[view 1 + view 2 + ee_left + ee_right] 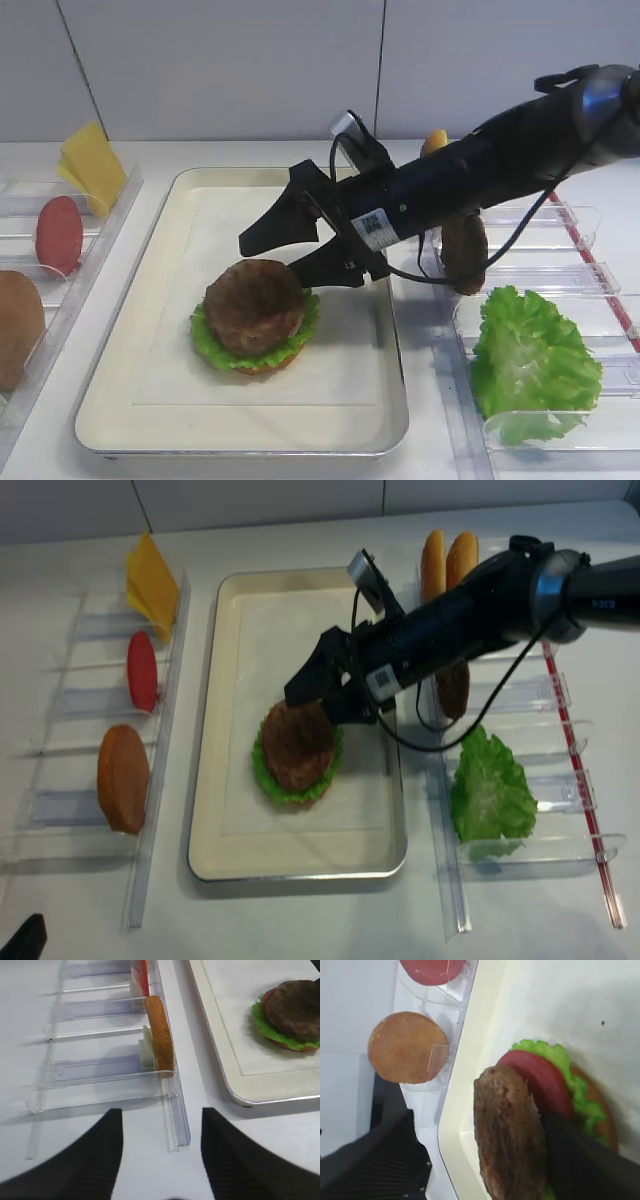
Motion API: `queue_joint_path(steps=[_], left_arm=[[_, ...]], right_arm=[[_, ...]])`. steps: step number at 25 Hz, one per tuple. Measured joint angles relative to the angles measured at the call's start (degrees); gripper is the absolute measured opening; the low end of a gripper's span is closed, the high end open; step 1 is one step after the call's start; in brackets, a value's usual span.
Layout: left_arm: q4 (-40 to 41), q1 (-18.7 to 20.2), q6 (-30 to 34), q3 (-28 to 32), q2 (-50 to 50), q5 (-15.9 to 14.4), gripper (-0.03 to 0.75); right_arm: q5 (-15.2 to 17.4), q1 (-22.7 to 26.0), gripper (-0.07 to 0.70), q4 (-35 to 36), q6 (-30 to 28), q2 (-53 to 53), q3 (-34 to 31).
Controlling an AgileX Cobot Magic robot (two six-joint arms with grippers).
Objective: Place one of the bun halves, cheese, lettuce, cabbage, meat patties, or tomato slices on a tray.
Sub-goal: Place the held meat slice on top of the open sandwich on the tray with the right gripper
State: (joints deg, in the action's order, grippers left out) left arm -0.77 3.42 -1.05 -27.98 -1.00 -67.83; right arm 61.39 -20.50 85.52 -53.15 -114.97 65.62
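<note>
The right tool (290,243) stands with its two black fingers spread wide, one above the meat patty (254,305) and one at the patty's right edge. In the overhead views the patty lies tilted on the stack with nothing clamping it; in the right wrist view it still leans against one finger (585,1160), so I take it as let go but not yet clear of the tool. The step in hand looks like the end of a placement.

Under the patty sits a tomato slice (540,1082) (only the right wrist view shows it), then a lettuce leaf (215,345), then a bun half (600,1117) at the bottom. The whole stack rests on the paper lining of the tray (240,440), toward the tray's near half.

The next move, as I judge it, calls for the tool to lift straight up and back off to the right of the tray without dragging the patty off the tomato.

Left of the tray, a clear rack (60,810) holds cheese (92,165), another tomato slice and another bun half. Right of the tray stand more lettuce, buns and a patty.

The left tool (157,1152) hangs over the desk (30,1060) left of the tray, released and carrying nothing.
</note>
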Motion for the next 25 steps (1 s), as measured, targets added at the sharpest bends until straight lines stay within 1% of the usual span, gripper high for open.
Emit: queue_joint_path(steps=[3, 12, 15, 20, 23, 25], left_arm=[[0.0, 0.0, 0.0, 0.0, 0.0, 0.0, 0.351], [0.0, 0.0, 0.0, 0.0, 0.0, 0.0, 0.351], [0.0, 0.0, 0.0, 0.0, 0.0, 0.0, 0.351], [0.0, 0.0, 0.0, 0.0, 0.0, 0.0, 0.351], [0.0, 0.0, 0.0, 0.0, 0.0, 0.0, 0.351], [0.0, 0.0, 0.0, 0.0, 0.0, 0.0, 0.351]], right_arm=[[0.3, 0.0, 0.538, -4.0, 2.0, 0.0, 2.0], [0.3, 0.0, 0.54, -18.4, 11.6, 0.0, 10.4], [1.9, 0.0, 0.54, -23.8, 15.4, 0.0, 13.7], [6.5, 0.0, 0.54, -33.2, 21.8, -0.1, 19.9], [7.4, 0.0, 0.54, -38.6, 25.0, -0.1, 23.9], [7.6, 0.0, 0.54, -43.6, 28.4, -0.1, 26.6]])
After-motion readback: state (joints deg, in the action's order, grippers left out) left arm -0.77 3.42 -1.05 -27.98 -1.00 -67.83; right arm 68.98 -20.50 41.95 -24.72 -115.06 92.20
